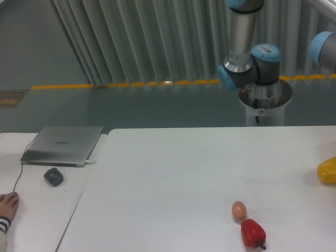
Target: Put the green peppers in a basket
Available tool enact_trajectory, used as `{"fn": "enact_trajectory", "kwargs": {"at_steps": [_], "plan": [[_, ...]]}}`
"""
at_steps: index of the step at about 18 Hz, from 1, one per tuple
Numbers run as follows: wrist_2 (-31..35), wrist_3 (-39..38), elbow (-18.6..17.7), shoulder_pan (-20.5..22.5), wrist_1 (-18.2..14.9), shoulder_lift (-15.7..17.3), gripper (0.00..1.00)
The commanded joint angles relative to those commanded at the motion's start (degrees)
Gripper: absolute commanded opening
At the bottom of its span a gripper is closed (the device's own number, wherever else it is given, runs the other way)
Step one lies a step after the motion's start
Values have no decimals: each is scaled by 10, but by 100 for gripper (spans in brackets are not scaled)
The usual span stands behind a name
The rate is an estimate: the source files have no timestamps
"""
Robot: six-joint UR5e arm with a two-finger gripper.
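Behind the table's (173, 173) far edge my arm (247, 58) stands folded upward, its pincer out of frame, so I cannot tell its state. On the table I see only a yellow pepper (327, 170) at the right edge, a red pepper (252, 233) and an egg (239, 210) near the front edge. No green pepper or basket shows, so I judge the task barely started.

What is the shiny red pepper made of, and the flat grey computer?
The red pepper looks glossy and smooth, perhaps plastic or real; the picture cannot settle it. The closed laptop looks like brushed silver metal, with a matte, even sheen.
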Motion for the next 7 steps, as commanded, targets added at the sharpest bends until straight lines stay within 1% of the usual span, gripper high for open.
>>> {"fn": "enact_trajectory", "kwargs": {"at_steps": [3, 4, 7], "plan": [[1, -17, -8, -11, -1, 11, 100], [1, -27, -8, -19, -2, 11, 100], [1, -36, -8, -23, -9, 11, 100]]}}
